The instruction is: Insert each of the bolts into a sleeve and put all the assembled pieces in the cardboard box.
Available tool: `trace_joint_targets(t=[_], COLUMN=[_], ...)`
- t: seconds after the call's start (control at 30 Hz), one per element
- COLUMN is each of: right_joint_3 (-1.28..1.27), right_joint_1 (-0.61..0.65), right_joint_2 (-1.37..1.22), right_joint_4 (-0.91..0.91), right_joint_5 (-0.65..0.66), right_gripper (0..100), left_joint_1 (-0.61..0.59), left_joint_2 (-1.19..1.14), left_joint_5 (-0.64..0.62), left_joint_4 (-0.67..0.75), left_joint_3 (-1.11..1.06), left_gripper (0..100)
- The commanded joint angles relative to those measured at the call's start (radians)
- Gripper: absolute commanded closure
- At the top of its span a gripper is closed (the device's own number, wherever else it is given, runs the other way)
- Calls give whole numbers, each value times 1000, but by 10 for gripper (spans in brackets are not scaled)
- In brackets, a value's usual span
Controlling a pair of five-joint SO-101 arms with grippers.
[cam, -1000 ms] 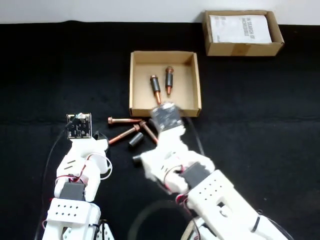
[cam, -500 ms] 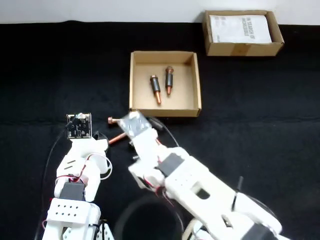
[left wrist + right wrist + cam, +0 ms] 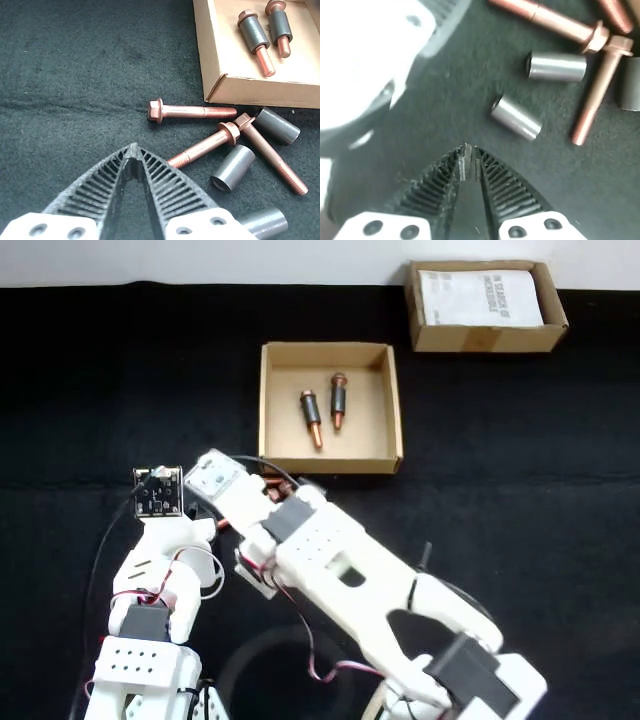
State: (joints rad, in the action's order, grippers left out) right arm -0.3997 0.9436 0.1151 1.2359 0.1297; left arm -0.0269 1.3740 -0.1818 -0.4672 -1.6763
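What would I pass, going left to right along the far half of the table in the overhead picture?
cardboard box → first sleeved bolt → second sleeved bolt → box with a white sheet

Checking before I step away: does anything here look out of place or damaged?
Nothing stands out. Three loose bolts and three sleeves lie jumbled on the black cloth beside the cardboard box, which holds two assembled pieces.
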Motion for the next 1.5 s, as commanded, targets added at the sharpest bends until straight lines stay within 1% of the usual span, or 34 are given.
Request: trace_joint_targets(t=[0.0, 0.07, 0.2, 0.27, 0.47, 0.57, 0.7, 0.83, 1.03, 1.13, 1.2, 1.3, 1.47], right_joint_3=[147, 206, 312, 354, 469, 509, 516, 516, 516, 516, 516, 516, 516], right_joint_1=[5, 2, 1, -4, -73, -84, -93, -91, -91, -87, -82, -77, -67], right_joint_2=[-70, -117, -211, -262, -369, -410, -455, -476, -492, -492, -492, -492, -492], right_joint_4=[156, 229, 349, 378, 381, 384, 378, 375, 335, 332, 332, 332, 332], right_joint_5=[149, 206, 301, 328, 353, 422, 459, 463, 473, 508, 512, 514, 514], right_gripper=[975, 912, 742, 705, 706, 706, 706, 706, 706, 706, 706, 706, 706], left_joint_1=[-12, -12, -13, -13, -30, -33, -33, -36, -107, -154, -179, -209, -312], left_joint_2=[16, 16, 16, 16, 18, 18, 18, 18, 18, 18, 18, 19, 74], left_joint_5=[-3, -3, -3, -3, -3, -3, -3, -3, -15, -97, -124, -129, -129], left_joint_4=[5, 5, 5, 5, 5, 5, 5, 15, 60, 89, 101, 106, 100], left_joint_3=[-27, -27, -27, -27, -27, -27, -27, -27, -27, -27, -27, -27, -27], left_gripper=[991, 991, 991, 991, 991, 991, 991, 991, 991, 991, 991, 991, 991])
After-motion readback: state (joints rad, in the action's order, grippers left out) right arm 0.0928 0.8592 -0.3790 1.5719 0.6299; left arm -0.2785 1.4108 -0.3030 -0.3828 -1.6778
